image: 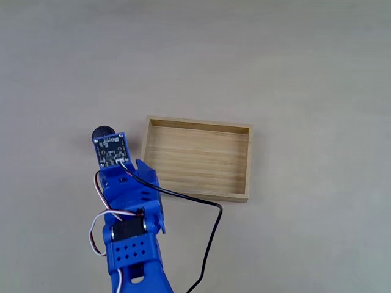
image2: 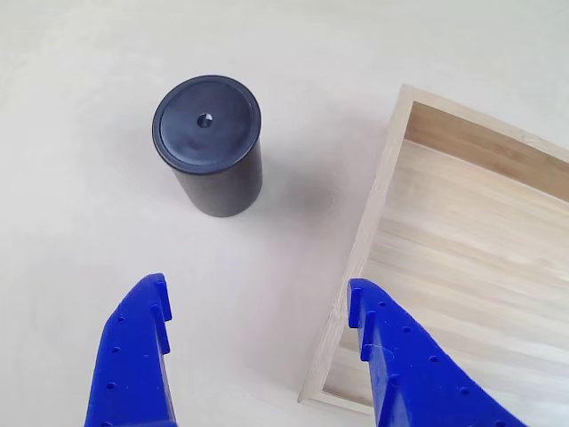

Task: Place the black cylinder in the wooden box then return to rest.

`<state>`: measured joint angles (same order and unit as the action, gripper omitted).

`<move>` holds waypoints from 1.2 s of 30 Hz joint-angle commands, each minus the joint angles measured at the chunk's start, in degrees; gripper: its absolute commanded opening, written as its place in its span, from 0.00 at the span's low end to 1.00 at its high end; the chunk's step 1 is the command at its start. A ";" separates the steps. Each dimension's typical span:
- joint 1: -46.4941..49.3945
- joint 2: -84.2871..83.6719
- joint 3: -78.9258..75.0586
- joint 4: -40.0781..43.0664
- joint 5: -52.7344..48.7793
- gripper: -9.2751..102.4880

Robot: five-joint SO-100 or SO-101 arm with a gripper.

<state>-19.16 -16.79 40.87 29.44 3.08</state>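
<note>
The black cylinder (image2: 207,142) stands upright on the pale table, left of the wooden box (image2: 377,215). My gripper (image2: 260,289) is open, and its two blue fingers point toward the gap between cylinder and box. The cylinder is ahead of the left finger (image2: 140,356) and clear of it. The right finger (image2: 396,369) hangs over the box's near left corner. In the fixed view the blue arm (image: 131,220) reaches up from the bottom edge. Its wrist board covers part of the cylinder (image: 101,132), which stands left of the empty box (image: 198,125).
A black cable (image: 211,238) trails from the arm across the table below the box. Red and white servo wires loop at the arm's left side. Bare tabletop lies beyond the cylinder and around the box.
</note>
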 commanded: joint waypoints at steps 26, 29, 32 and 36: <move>-2.29 15.56 -20.21 -5.45 1.41 0.37; -2.29 16.79 -21.01 -5.98 1.49 0.37; -2.29 18.19 -21.88 -6.59 1.49 0.37; -2.20 19.69 -23.12 -6.77 1.49 0.37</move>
<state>-21.62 3.87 24.35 24.61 4.31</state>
